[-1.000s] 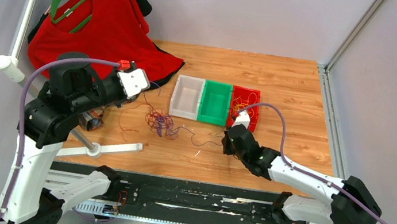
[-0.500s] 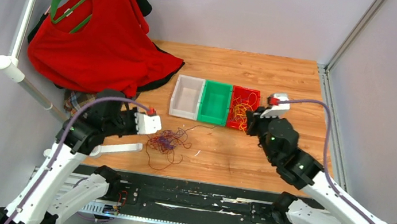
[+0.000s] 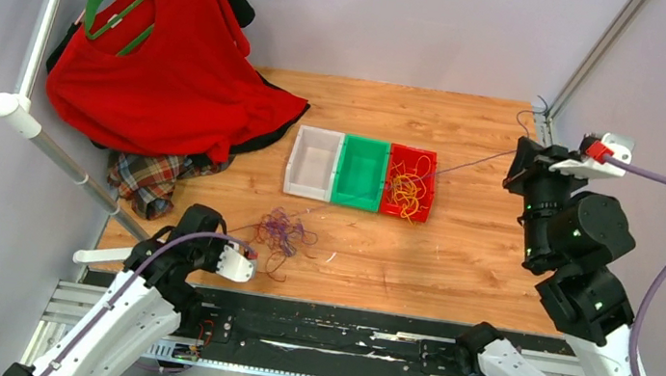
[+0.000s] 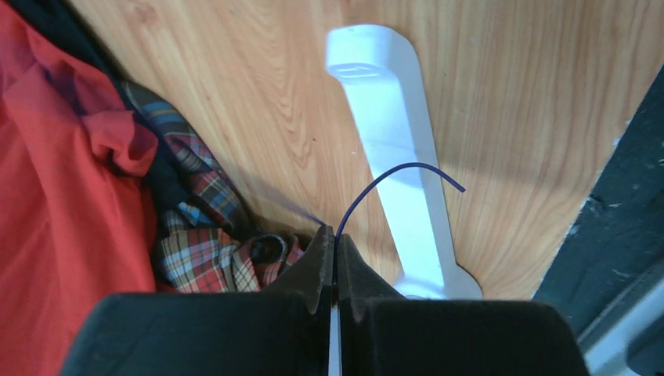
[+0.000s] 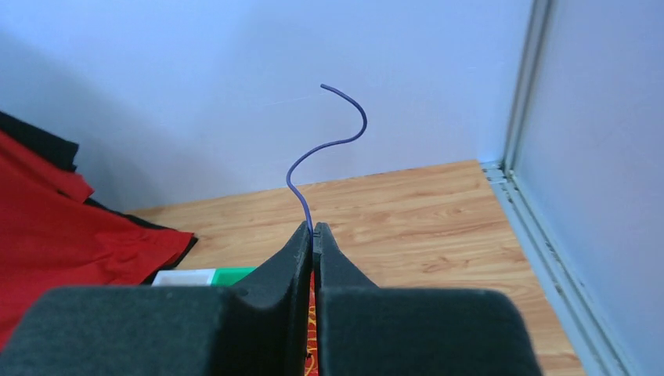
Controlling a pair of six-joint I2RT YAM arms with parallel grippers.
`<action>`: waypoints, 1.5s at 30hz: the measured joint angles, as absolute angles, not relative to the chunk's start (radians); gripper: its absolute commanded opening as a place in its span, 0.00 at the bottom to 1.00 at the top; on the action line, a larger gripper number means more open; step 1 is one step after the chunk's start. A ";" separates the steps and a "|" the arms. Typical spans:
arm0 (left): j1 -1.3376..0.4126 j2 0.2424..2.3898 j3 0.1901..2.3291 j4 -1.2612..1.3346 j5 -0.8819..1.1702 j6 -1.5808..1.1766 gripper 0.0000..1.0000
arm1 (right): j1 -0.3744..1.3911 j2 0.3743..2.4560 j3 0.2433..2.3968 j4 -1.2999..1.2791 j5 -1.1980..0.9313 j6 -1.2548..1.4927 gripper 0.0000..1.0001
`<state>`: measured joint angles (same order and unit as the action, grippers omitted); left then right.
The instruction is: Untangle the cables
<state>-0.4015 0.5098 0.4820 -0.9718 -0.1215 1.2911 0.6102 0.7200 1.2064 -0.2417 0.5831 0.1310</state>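
The cables lie as a small tangle (image 3: pixel 282 232) of purple and dark red wires on the wooden table (image 3: pixel 476 255), in front of the bins. One thin purple cable (image 3: pixel 468 164) runs taut from it, over the bins, up to my right gripper (image 3: pixel 519 159), which is raised at the back right. That gripper (image 5: pixel 313 232) is shut on the cable, whose curly end (image 5: pixel 329 145) sticks out above the tips. My left gripper (image 3: pixel 229 244), low at the front left beside the tangle, is shut (image 4: pixel 335 236) on a purple cable end (image 4: pixel 391 171).
White (image 3: pixel 313 162), green (image 3: pixel 360 172) and red (image 3: pixel 430 162) bins stand in a row mid-table; yellow-orange wires (image 3: pixel 406 196) fill the red one. A red shirt (image 3: pixel 170 69) hangs on a white rack at the left, with plaid cloth (image 4: pixel 200 235) and the rack's foot (image 4: pixel 395 157) below.
My right arm swung up and to the back right, drawing the purple cable taut over the bins. My left arm dropped toward the front left, and the tangle shifted a little.
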 measured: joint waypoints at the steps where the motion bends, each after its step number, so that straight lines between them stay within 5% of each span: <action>1: -0.402 0.498 0.452 -0.959 -0.145 1.316 0.00 | 0.604 0.732 1.232 -0.253 0.595 0.121 0.01; 16: -0.407 0.418 0.307 -0.791 -0.279 1.534 0.00 | 0.328 1.034 1.632 -0.456 0.781 -0.024 0.01; 26: -0.401 0.495 0.286 -0.817 -0.400 1.529 0.01 | -0.179 1.176 1.779 -0.643 0.601 0.212 0.01; 32: -0.401 0.528 0.289 -0.797 -0.409 1.502 0.28 | -0.294 1.191 1.811 -0.647 0.308 0.400 0.01; 36: -0.401 0.570 0.422 -0.832 -0.302 1.403 0.75 | -0.243 1.122 1.602 -0.525 0.119 0.441 0.03; 38: -0.401 0.596 0.529 -0.844 -0.233 1.338 0.93 | -0.153 1.075 1.463 -0.480 0.076 0.435 0.12; 45: -0.401 0.721 0.792 -0.890 -0.034 1.092 0.94 | 0.292 1.026 1.104 -0.333 0.046 0.354 0.32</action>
<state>-0.4007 0.7208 0.7921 -0.8902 -0.0341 1.0920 0.2916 1.0264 1.1038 -0.3328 0.0460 0.3542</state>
